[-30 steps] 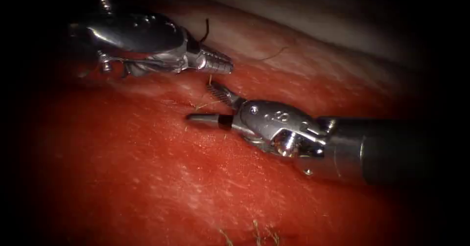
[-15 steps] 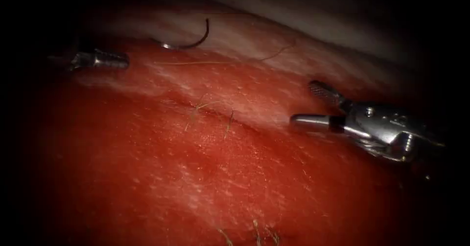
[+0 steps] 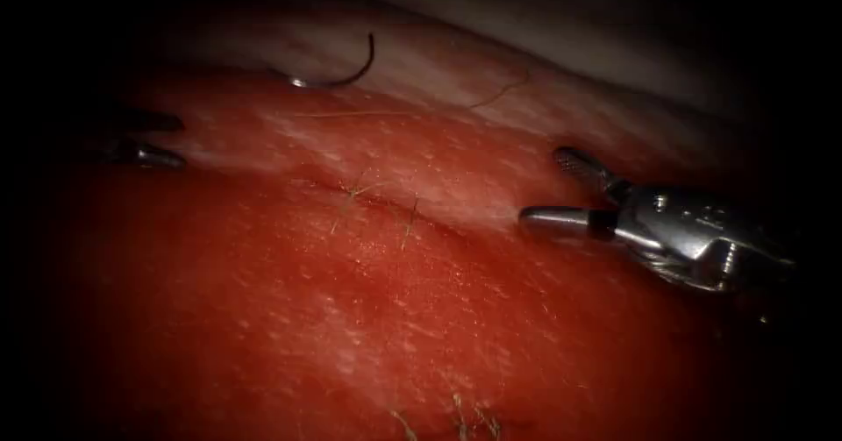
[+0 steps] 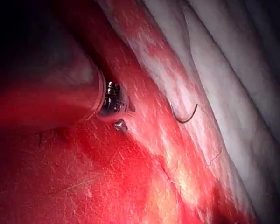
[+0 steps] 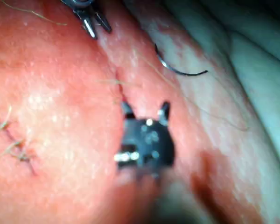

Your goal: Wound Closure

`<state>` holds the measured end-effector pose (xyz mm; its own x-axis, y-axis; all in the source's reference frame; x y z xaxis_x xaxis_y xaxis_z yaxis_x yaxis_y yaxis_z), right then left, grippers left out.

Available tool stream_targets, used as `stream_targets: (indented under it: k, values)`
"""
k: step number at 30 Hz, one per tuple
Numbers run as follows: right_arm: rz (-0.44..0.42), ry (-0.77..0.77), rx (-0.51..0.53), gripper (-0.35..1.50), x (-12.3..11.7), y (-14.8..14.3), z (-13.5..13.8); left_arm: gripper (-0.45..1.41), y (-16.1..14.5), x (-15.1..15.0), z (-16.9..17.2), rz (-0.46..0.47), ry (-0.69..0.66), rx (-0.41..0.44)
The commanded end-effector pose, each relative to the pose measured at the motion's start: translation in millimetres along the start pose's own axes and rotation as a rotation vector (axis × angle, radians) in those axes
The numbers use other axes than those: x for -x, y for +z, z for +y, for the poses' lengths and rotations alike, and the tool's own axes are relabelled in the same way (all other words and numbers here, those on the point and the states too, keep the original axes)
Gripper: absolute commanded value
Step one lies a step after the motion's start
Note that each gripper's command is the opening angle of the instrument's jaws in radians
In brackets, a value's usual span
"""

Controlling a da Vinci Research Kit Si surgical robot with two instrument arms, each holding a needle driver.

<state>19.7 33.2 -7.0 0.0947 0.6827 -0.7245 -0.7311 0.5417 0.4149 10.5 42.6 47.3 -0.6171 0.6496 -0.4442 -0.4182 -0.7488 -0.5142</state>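
Observation:
The curved needle (image 3: 338, 78) lies loose on the tissue (image 3: 368, 318), up and to the left of the cut (image 3: 386, 194), and neither tool holds it. A thin thread (image 3: 500, 94) trails over the tissue to its right. My left tool (image 3: 180, 141) sits at the far left with its jaws open and nothing in them. To the right of the cut, my right tool (image 3: 541, 187) has its jaws wide open and empty. The right wrist view shows those spread jaws, the right tool (image 5: 144, 109), with the needle (image 5: 177, 70) beyond. The needle (image 4: 186, 116) also lies past the left tool's wrist (image 4: 113, 102).
Short pale thread ends (image 3: 353, 194) stick up along the cut. More thread ends (image 3: 456, 410) show at the near edge of the tissue. The near tissue is red. Pale tissue edge (image 3: 570, 64) rises behind the needle.
The left tool moved away from the needle, drew back to the left and opened its jaws. The right tool pulled away to the right, jaws still open. The needle still rests on the tissue.

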Motion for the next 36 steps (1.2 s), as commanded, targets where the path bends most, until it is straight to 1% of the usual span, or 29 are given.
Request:
stream_targets:
  k: [1,2,4,8,9,11,12,13,14,16,17,20,21,22,24,25,26,28,29,30,31,33,35,36]
  values:
    - [0.000,-0.001,-0.001,1.48,0.0,0.9,-0.3,0.75,0.6,0.7,0.1,-0.016,0.004,0.001]
    - [-0.002,-0.001,-0.001,1.48,0.0,0.9,-0.4,0.77,-0.1,1.6,-0.1,-0.034,0.004,0.008]
    - [-0.002,-0.001,-0.001,1.48,0.1,0.9,-0.4,0.77,-0.9,2.2,-0.4,-0.042,0.005,0.021]
    - [-0.007,-0.003,-0.001,1.48,0.2,0.9,-0.4,0.78,-2.8,3.0,-1.0,-0.045,0.015,0.040]
    - [-0.007,-0.003,-0.001,1.48,0.2,0.9,-0.4,0.78,-3.9,3.2,-1.2,-0.050,0.013,0.053]
    - [-0.009,-0.004,-0.001,1.48,0.3,0.9,-0.4,0.76,-4.9,3.2,-1.4,-0.053,0.014,0.051]
    - [-0.009,-0.004,-0.001,1.48,0.3,1.0,-0.4,0.73,-6.1,2.9,-1.4,-0.056,0.011,0.044]
    - [-0.012,-0.004,-0.001,1.48,0.3,1.0,-0.3,0.72,-6.6,2.7,-1.3,-0.056,0.007,0.038]
    - [-0.012,-0.010,-0.003,1.48,0.3,1.0,-0.3,0.72,-7.6,1.9,-0.9,-0.061,-0.006,0.035]
    - [-0.021,-0.017,-0.007,1.48,0.3,1.0,-0.3,0.71,-8.5,1.1,-0.3,-0.064,-0.026,0.036]
    - [-0.032,-0.018,-0.013,1.48,0.3,1.0,-0.4,0.71,-9.7,-0.2,0.6,-0.066,-0.008,0.035]
    - [-0.053,-0.020,-0.018,1.48,0.3,0.8,-0.5,0.70,-11.5,-2.2,2.2,-0.066,0.005,0.028]
    - [-0.072,-0.026,-0.017,1.48,0.1,0.8,-0.7,0.68,-12.3,-3.9,3.7,-0.057,0.017,0.022]
    - [-0.082,-0.024,-0.023,1.48,-0.1,0.8,-0.9,0.68,-12.5,-4.7,4.5,-0.046,0.025,0.019]
    - [-0.090,-0.020,-0.060,1.48,-0.6,0.8,-1.3,0.66,-12.5,-6.3,6.0,-0.013,0.041,0.009]
    - [-0.083,-0.016,-0.096,1.48,-1.0,0.7,-1.7,0.65,-12.4,-7.3,7.1,0.013,0.049,0.013]
    - [-0.080,-0.011,-0.137,1.48,-1.8,0.6,-2.4,0.64,-11.9,-8.8,8.7,0.051,0.062,0.017]
    - [-0.081,-0.025,-0.197,1.45,-2.5,0.5,-3.2,0.62,-11.1,-10.2,10.4,0.108,0.074,0.021]
    - [-0.081,-0.060,-0.242,1.41,-3.0,0.4,-3.7,0.62,-10.0,-11.4,12.0,0.172,0.090,0.015]
    - [-0.085,-0.072,-0.262,1.41,-3.2,0.3,-3.9,0.62,-9.4,-11.9,12.5,0.194,0.093,0.010]
    - [-0.094,-0.122,-0.316,1.41,-3.7,0.3,-4.2,0.62,-7.5,-13.6,13.9,0.267,0.136,-0.007]
    - [-0.108,-0.156,-0.337,1.41,-3.8,0.2,-4.4,0.62,-6.1,-14.4,14.9,0.319,0.169,-0.016]
    - [-0.114,-0.192,-0.344,1.41,-3.7,0.0,-4.6,0.62,-4.9,-14.7,15.6,0.348,0.184,-0.007]
    - [-0.111,-0.206,-0.356,1.41,-3.7,-0.2,-4.7,0.62,-3.4,-14.6,16.4,0.362,0.201,0.007]
